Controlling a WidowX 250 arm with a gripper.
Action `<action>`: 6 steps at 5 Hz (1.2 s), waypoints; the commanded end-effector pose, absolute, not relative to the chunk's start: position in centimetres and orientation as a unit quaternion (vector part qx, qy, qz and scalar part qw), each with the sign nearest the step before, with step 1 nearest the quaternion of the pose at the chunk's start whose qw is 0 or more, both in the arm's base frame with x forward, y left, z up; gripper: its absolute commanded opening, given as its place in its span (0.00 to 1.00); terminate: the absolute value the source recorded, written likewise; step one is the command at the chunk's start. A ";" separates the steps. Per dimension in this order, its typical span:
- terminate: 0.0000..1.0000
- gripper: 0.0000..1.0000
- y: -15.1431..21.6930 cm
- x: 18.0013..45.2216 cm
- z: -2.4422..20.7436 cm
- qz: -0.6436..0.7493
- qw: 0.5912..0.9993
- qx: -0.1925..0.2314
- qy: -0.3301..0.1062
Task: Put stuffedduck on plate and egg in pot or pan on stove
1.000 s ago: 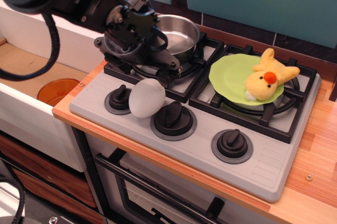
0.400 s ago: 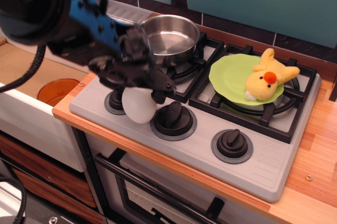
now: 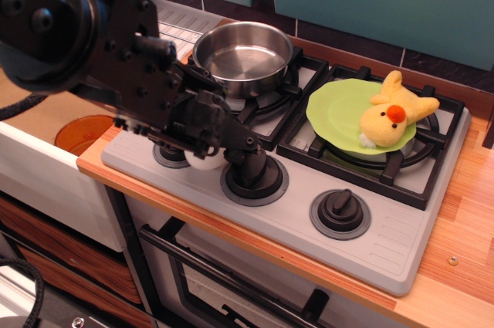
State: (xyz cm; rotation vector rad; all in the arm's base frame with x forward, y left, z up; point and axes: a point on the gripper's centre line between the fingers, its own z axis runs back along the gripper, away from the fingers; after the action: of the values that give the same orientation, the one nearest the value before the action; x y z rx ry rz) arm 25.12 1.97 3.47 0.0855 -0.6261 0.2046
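Observation:
The white egg [image 3: 204, 164] lies on the grey stove [image 3: 386, 239] front panel between the left and middle knobs. It is almost wholly hidden under my black gripper [image 3: 207, 143], and only a white sliver shows below it. The gripper is lowered right over the egg; its jaws are hidden by its own body. The steel pot [image 3: 243, 50] stands empty on the back-left burner. The yellow stuffedduck [image 3: 394, 118] lies on the right part of the light-green plate [image 3: 336, 108], which rests on the right burner.
The middle knob [image 3: 253, 172] is right beside the gripper, and the right knob [image 3: 340, 211] is farther along. An orange bowl [image 3: 83, 133] sits in the sink at the left. Wooden counter [image 3: 463, 220] lies to the right. The arm covers the stove's left edge.
My gripper moved from beside the pot forward and down onto the egg. The egg, fully visible a second ago, is now almost covered. The duck, plate and pot have not moved.

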 end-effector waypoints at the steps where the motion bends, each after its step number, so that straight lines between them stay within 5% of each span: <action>1: 0.00 0.00 0.7 26.1 4.3 0.102 0.943 0.033 -0.316; 4: 0.00 0.00 0.8 26.9 6.5 0.100 0.950 0.019 -0.295; 6: 0.00 0.00 -0.1 27.0 11.2 0.107 0.960 0.029 -0.258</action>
State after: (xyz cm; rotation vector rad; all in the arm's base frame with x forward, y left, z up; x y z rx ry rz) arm 25.91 0.15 9.74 0.0624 -0.4750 0.2264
